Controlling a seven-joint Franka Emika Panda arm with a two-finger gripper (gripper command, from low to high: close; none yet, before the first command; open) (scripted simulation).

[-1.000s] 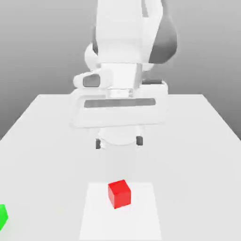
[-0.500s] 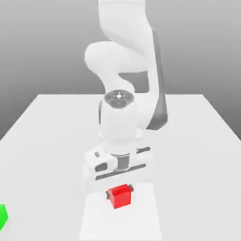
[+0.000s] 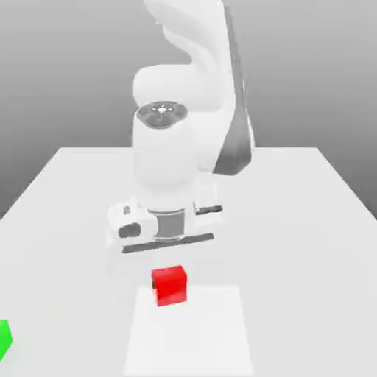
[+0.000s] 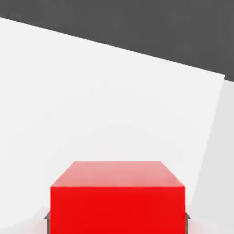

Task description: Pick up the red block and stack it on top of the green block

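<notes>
The red block hangs just under the white hand, a little above the table and clear of it. My gripper is shut on the red block, one finger on each side of it. In the hand view the red block looms close, with a dark fingertip showing at either lower corner. The green block rests on the table at the exterior view's far left edge, cut off by the frame and well away from the gripper.
A white table carries everything. A slightly brighter square patch lies on it below and to the exterior view's right of the red block. The arm's bulk rises behind the block.
The hand came down onto the red block, the fingers went from open to shut on it, and the block has since moved up and toward the exterior view's left.
</notes>
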